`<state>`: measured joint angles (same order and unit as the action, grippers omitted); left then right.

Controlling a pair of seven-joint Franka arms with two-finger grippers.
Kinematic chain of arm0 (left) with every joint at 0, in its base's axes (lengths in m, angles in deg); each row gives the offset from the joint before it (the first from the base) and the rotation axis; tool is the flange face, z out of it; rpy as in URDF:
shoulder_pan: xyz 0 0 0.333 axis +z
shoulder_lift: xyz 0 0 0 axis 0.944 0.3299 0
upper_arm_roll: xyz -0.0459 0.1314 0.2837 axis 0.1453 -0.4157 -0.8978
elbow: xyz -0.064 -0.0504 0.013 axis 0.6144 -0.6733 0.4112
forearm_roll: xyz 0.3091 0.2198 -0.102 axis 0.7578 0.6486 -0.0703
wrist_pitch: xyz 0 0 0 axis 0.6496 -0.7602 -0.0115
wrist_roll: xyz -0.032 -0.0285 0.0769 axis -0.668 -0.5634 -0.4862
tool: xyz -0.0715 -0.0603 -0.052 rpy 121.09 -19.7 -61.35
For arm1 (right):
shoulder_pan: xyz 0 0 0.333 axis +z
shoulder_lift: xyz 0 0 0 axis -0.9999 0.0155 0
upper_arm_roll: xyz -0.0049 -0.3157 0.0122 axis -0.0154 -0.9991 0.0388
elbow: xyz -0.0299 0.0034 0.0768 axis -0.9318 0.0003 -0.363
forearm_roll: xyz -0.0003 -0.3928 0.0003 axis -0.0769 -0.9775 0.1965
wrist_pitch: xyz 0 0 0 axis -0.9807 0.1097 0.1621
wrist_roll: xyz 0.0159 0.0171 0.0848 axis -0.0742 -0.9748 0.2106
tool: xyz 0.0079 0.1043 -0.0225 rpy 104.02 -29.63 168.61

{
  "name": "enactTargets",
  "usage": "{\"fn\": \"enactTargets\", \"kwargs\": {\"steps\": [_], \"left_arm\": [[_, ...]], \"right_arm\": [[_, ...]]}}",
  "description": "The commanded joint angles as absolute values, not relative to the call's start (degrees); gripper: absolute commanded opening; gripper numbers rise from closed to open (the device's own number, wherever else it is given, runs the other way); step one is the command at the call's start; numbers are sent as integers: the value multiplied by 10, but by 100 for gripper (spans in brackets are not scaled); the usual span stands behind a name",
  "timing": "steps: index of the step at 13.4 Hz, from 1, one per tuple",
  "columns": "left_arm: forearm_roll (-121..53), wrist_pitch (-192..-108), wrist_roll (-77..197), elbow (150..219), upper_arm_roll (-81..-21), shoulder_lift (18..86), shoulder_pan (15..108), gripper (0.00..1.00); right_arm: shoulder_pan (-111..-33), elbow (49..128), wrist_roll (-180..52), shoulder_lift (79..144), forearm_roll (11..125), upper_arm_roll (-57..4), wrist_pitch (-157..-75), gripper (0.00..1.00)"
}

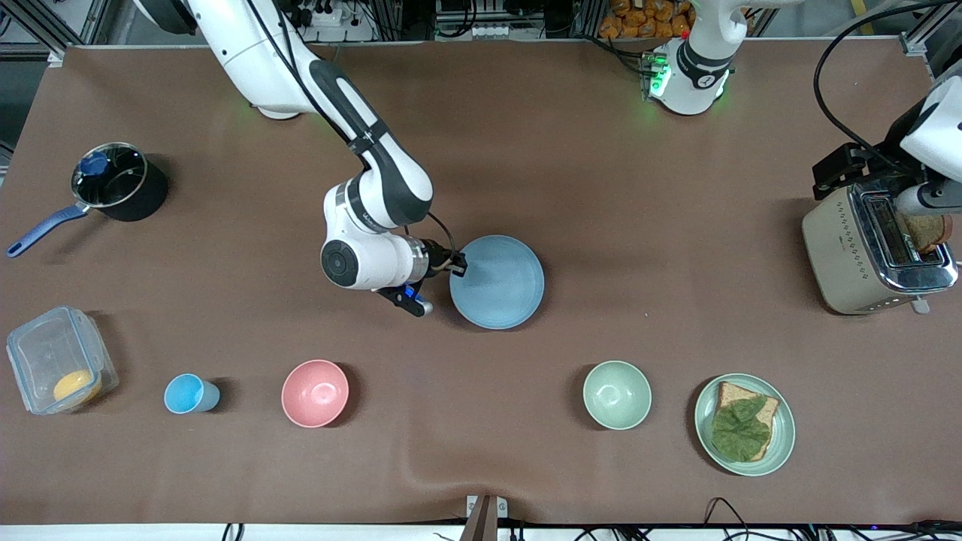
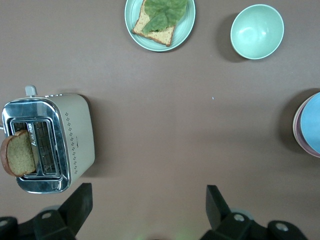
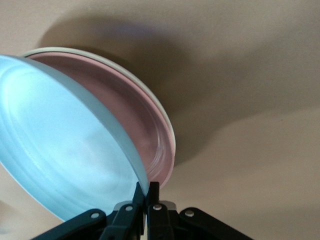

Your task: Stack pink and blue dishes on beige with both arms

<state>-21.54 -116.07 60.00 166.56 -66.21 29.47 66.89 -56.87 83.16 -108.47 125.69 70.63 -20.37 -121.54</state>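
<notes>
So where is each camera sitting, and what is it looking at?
Front view: high up across the table, facing both arms; the right gripper pinches the blue plate.
Left wrist view: on the left arm's wrist, looking down past the open left gripper at the toaster and green bowl.
Right wrist view: on the right arm's wrist, close up; the right gripper holds the blue plate tilted over the pink plate, which lies on the beige plate.
All three views show the blue plate.

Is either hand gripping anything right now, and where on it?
The right hand pinches the blue plate by its rim, tilted over the pink plate on the beige one. The left hand holds nothing.
</notes>
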Motion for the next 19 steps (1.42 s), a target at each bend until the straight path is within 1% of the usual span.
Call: {"fn": "enactTargets", "kwargs": {"steps": [1,2,5,6,8,11,13,16,19], "left_arm": [[-225,-1140,614,1668,-671,282,662,100],[-225,-1136,613,1668,-670,282,662,100],[-225,-1136,614,1668,-672,282,663,100],[-225,-1136,614,1669,-672,280,663,100],[-225,-1136,621,1670,-678,278,663,100],[-225,-1131,632,1670,-680,274,662,100],[-225,-1130,632,1671,-681,274,661,100],[-225,-1125,633,1671,-681,273,660,100],[-225,-1125,632,1671,-681,273,660,100]], "right_arm": [[-565,857,-1087,1246,721,-209,-1220,60],[-570,862,-1086,1243,719,-209,-1213,100],[-587,859,-1080,1221,710,-223,-1194,100],[-594,858,-1072,1204,685,-243,-1171,100],[-614,844,-1002,1176,593,-274,-1099,100],[-687,841,-852,1138,528,-302,-1035,100],[-733,841,-753,1112,462,-311,-1028,100],[-766,843,-694,1044,363,-311,-1003,100],[-813,847,-652,969,343,-311,-946,100]]}}
